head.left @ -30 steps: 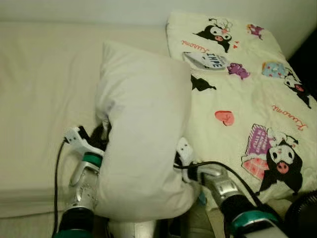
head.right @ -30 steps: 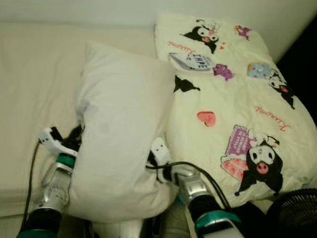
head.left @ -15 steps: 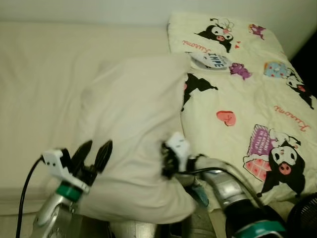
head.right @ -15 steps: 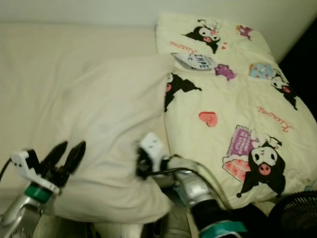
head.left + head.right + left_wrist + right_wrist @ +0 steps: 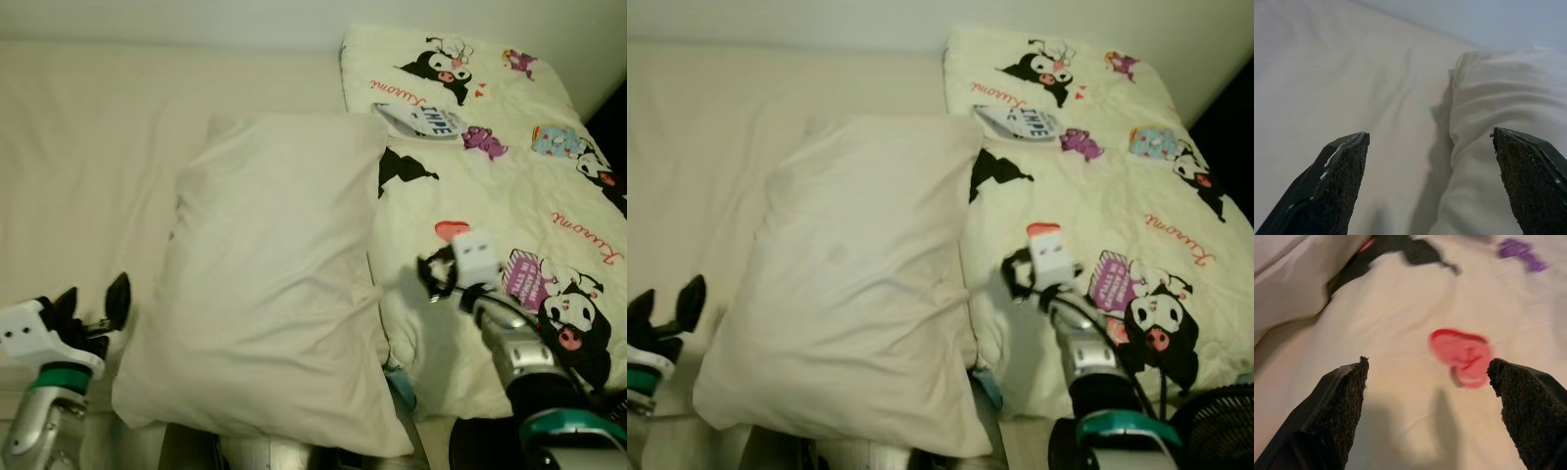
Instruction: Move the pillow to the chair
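1. On the bed (image 5: 78, 147), the pillow (image 5: 274, 294) lies flat between bare sheet and cartoon quilt (image 5: 509, 176), gripped by nothing.
2. The left tool (image 5: 90, 305) hovers just beside its left edge, fingers apart; best to close in low and pinch that edge.
3. The right tool (image 5: 431, 279) hangs over the quilt, fingers spread wide; it should swing back to the pillow's right edge and avoid snagging quilt.
4. Lift evenly with both.

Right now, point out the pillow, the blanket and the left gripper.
pillow (image 5: 269, 294), left eye view, middle of its top face.
blanket (image 5: 509, 206), left eye view, plain patch between prints.
left gripper (image 5: 93, 304), left eye view, midway between fingertips.
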`<state>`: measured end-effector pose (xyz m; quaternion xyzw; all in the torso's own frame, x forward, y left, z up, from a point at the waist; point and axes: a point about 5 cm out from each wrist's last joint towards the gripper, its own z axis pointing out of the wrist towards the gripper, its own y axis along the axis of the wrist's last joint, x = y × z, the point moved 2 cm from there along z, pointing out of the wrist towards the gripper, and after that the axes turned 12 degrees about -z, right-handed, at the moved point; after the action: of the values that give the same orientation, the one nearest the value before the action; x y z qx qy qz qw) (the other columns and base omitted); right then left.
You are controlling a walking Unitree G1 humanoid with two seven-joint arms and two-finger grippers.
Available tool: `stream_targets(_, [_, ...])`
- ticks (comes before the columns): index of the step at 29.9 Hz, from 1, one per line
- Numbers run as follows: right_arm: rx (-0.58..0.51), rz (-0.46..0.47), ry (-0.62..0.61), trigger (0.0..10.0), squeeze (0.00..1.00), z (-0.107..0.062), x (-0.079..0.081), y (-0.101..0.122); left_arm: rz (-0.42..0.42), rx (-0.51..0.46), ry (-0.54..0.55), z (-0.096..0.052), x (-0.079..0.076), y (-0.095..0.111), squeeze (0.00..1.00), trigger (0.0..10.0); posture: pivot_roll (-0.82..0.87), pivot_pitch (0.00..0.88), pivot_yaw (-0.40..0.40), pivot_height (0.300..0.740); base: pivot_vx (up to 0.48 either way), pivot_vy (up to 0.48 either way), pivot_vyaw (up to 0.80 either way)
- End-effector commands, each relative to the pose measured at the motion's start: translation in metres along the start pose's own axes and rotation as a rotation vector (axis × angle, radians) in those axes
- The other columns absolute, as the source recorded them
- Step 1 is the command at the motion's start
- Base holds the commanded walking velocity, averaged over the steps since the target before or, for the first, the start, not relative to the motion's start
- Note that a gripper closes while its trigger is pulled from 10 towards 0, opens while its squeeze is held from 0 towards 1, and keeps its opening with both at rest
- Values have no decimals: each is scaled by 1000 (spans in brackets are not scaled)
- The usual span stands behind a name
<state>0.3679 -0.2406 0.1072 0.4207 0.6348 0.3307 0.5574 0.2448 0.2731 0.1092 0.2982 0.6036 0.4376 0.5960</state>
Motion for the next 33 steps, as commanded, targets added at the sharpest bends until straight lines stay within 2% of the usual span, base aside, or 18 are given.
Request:
stream_targets(1, [25,30,-45,10000,1000,-3,-6,-10,24,3,29,-2,8,-1,1000,10000,52,102,-16,595,0,0,0])
stream_targets(4, [9,317,-114,10000,1000,-2,-16,-12,29,-15,45,3,17,1,1000,10000,49,100,-23,595,0,0,0])
stream_targets(5, [9,317,-114,10000,1000,-2,-16,-12,29,-15,45,3,17,1,1000,10000,49,100,-23,595,0,0,0])
stream_targets(6, [20,540,-76,10000,1000,1,-6,-15,32,-1,42,10,19,-5,1000,10000,41,103,-28,595,0,0,0])
stream_targets(7, [20,540,-76,10000,1000,1,-6,-15,32,-1,42,10,19,-5,1000,10000,41,103,-28,595,0,0,0])
stream_targets(9, [59,772,92,10000,1000,4,28,-16,11,26,20,23,15,-16,1000,10000,14,121,-32,595,0,0,0])
stream_targets(10, [59,772,92,10000,1000,4,28,-16,11,26,20,23,15,-16,1000,10000,14,121,-32,595,0,0,0])
stream_targets(12, [79,925,286,10000,1000,-1,67,-17,-36,68,-23,36,7,-28,1000,10000,8,140,-34,595,0,0,0])
stream_targets(16, [88,1040,433,10000,1000,-12,107,-18,-144,142,-100,53,-11,-49,1000,10000,-3,209,-45,595,0,0,0])
stream_targets(20, [50,1125,480,10000,1000,-14,125,-6,-205,138,-74,65,-13,-50,1000,10000,-23,273,-47,595,0,0,0])
stream_targets(23, [35,1167,481,10000,1000,-14,127,-3,-223,134,-74,67,-14,-49,961,10000,-22,285,-48,595,0,0,0])
stream_targets(24, [12,1226,490,10000,1000,-13,128,4,-248,132,-80,70,-16,-49,867,10000,-23,294,-44,595,0,0,0])
stream_targets(25, [-7,1270,492,10000,1000,-12,128,9,-273,134,-84,72,-17,-50,549,10000,-23,297,-43,595,0,0,0])
stream_targets(26, [-29,1326,496,10000,1000,-10,128,16,-291,142,-85,73,-17,-53,31,10000,-30,309,-42,595,0,0,0])
stream_targets(27, [-29,1326,496,10000,1000,-10,128,16,-291,142,-85,73,-17,-53,31,10000,-30,309,-42,595,0,0,0])
stream_targets(28, [-57,1395,480,10000,1000,-6,124,24,-312,152,-71,74,-13,-57,0,10000,-46,326,-42,595,0,0,0])
stream_targets(30, [-57,1395,480,10000,1000,-6,124,24,-312,152,-71,74,-13,-57,0,10000,-46,326,-42,595,0,0,0])
stream_targets(33, [-110,1464,443,10000,1000,-2,112,28,-342,138,-51,75,-5,-57,0,10000,-62,321,-40,595,0,0,0])
